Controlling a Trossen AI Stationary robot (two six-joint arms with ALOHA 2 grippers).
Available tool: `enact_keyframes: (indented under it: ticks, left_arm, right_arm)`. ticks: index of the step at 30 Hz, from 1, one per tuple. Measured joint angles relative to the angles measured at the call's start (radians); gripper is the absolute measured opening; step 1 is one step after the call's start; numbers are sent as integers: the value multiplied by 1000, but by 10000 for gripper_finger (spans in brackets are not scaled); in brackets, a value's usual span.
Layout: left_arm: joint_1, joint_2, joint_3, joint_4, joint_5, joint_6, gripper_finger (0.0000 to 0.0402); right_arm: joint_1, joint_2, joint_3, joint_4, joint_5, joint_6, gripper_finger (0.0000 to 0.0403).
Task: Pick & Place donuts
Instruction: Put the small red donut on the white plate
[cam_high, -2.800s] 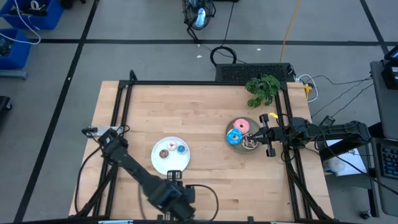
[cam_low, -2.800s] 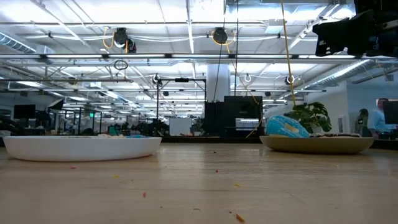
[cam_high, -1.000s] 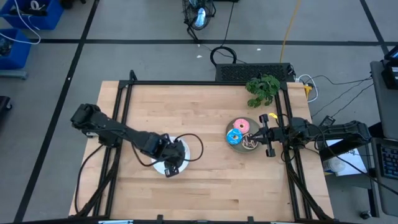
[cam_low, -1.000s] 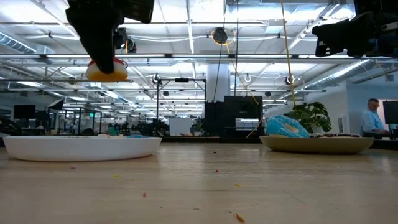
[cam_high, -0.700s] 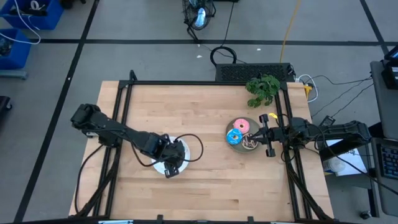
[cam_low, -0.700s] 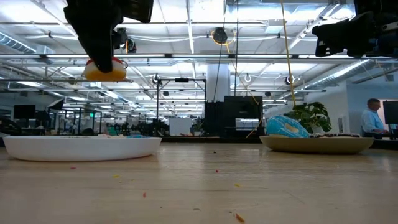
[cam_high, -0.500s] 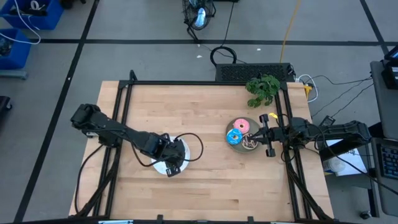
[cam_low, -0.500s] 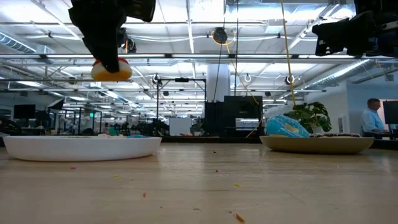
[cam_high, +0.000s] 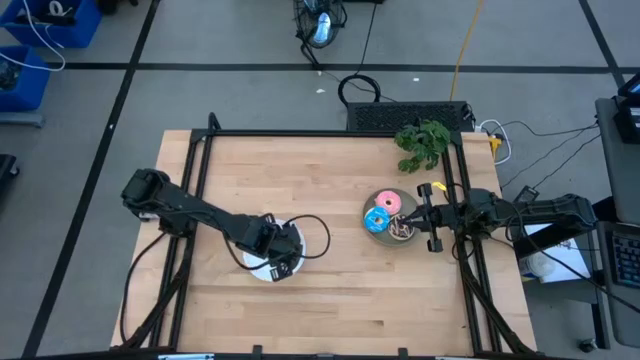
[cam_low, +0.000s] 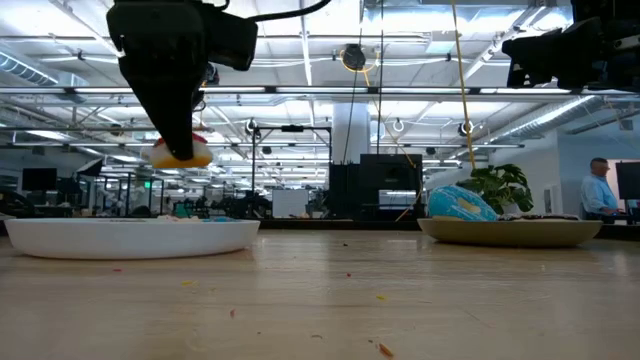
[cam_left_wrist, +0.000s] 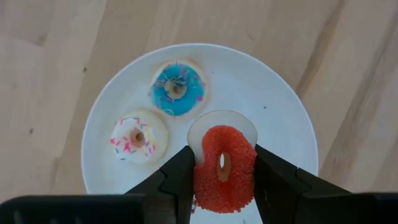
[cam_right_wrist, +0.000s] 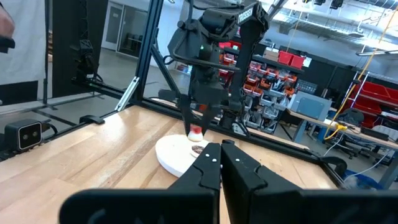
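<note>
My left gripper (cam_left_wrist: 224, 154) hangs over the white plate (cam_left_wrist: 286, 106), shut on a tiny red donut (cam_left_wrist: 224, 169). In the low view the donut (cam_low: 180, 153) is well above the plate (cam_low: 130, 238). A tiny blue donut (cam_left_wrist: 178, 89) and a tiny whitish-pink one (cam_left_wrist: 138, 137) lie flat on that plate. On the table's right, the grey plate (cam_high: 374, 232) carries the larger pink donut (cam_high: 388, 203), blue donut (cam_high: 377, 220) and a brown one (cam_high: 402, 231). My right gripper (cam_right_wrist: 219, 155) waits shut beside the grey plate. My left gripper pinches the red donut between its two fingers, by opposite sides of the ring's outer rim (cam_left_wrist: 198, 171). The fingers (cam_low: 178, 120) come from above, pointing down. The donut is lifted clear of the plate and lies about level, sugared face up.
A green plant sprig (cam_high: 422, 140) and a black box (cam_high: 405, 115) sit at the table's far right. Black frame rails (cam_high: 195, 170) run along the table's sides. Bare wood (cam_high: 330, 235) lies between the two plates. A person (cam_low: 600, 190) stands far off in the room.
My left gripper has come down toward the white plate with the red donut still pinched, shifting a little toward the table's right. The donut now hangs lower over the plate. The right arm has kept still.
</note>
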Motion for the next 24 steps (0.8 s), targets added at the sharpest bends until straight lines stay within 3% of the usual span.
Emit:
enact_keyframes:
  ticks: [24]
  left_arm:
    - [-2, 164, 0, 31, 53, 134, 148]
  right_arm:
    - [0, 7, 0, -1, 3, -3, 0]
